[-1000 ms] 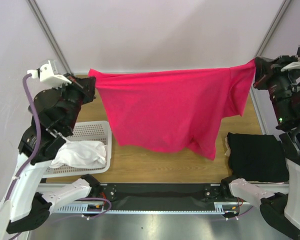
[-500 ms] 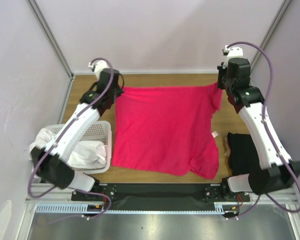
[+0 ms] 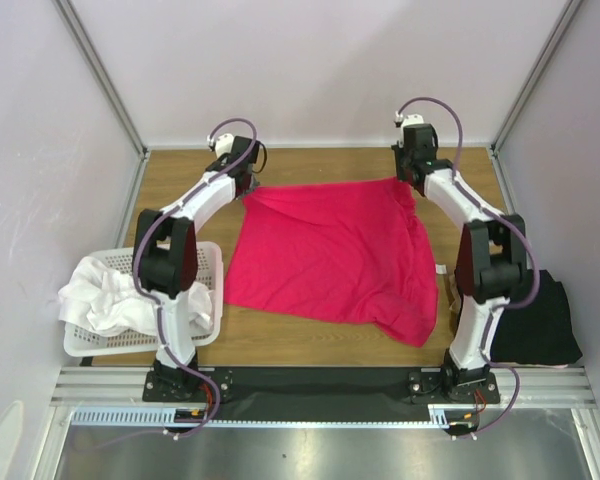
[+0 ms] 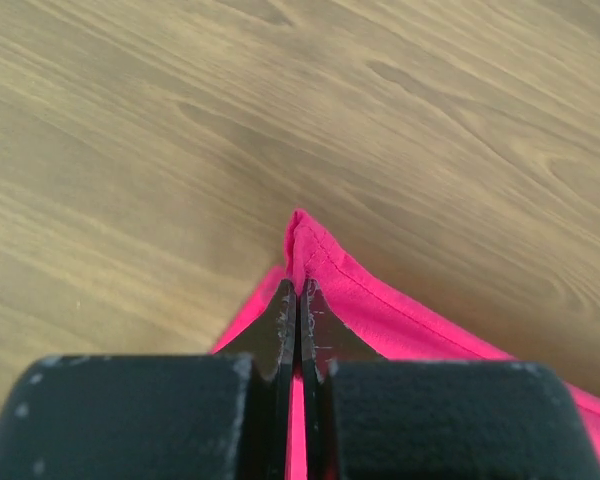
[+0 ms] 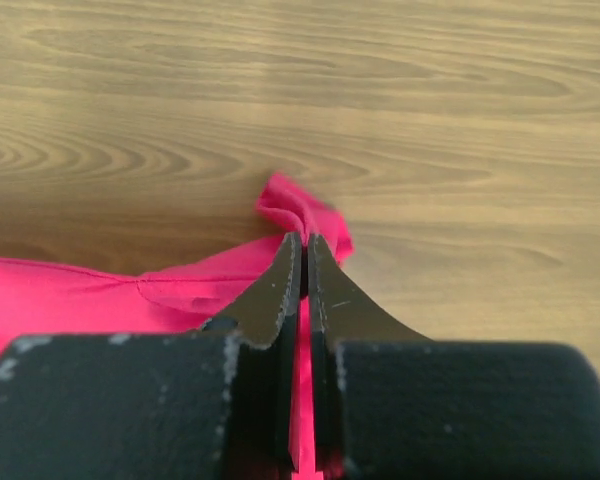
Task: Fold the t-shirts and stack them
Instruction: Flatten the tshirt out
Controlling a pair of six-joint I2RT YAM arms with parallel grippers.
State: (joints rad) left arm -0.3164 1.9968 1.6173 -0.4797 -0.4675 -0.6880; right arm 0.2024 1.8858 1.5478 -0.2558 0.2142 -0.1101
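A crimson-pink t-shirt (image 3: 330, 255) lies spread on the wooden table, rumpled at its near right corner. My left gripper (image 3: 246, 189) is shut on its far left corner (image 4: 302, 245), low above the tabletop. At the far right corner (image 5: 302, 215) my right gripper (image 3: 410, 182) pinches the fabric, also shut and low. A black t-shirt (image 3: 540, 320) lies at the right edge, partly behind the right arm. White t-shirts (image 3: 105, 295) are heaped in the basket at left.
A white perforated basket (image 3: 202, 290) stands at the near left. Both arms stretch far out over the table (image 3: 320, 165). Grey walls with metal posts close in the back and sides. A black rail runs along the near edge.
Both arms have swung forward and down from holding the pink t-shirt up in the air. The shirt has come down from hanging to lying spread on the table.
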